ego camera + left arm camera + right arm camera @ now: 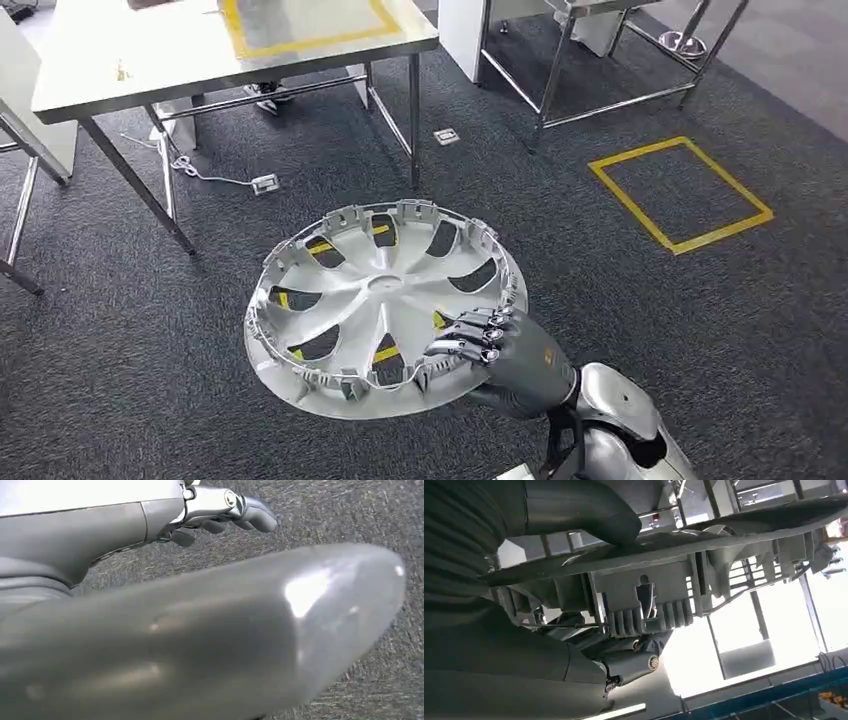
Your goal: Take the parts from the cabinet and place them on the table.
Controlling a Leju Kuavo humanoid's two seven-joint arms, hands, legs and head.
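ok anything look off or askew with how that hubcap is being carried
Slightly. The silver hubcap is held tilted, inner side up, by one edge alone: the right hand grips its near rim, fingers curled over it. No damage shows.

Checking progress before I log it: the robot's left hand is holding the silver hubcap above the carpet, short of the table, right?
Not quite: the head view shows the right hand, not the left, holding the silver hubcap by its rim. The rest stands: it is above the carpet, short of the table.
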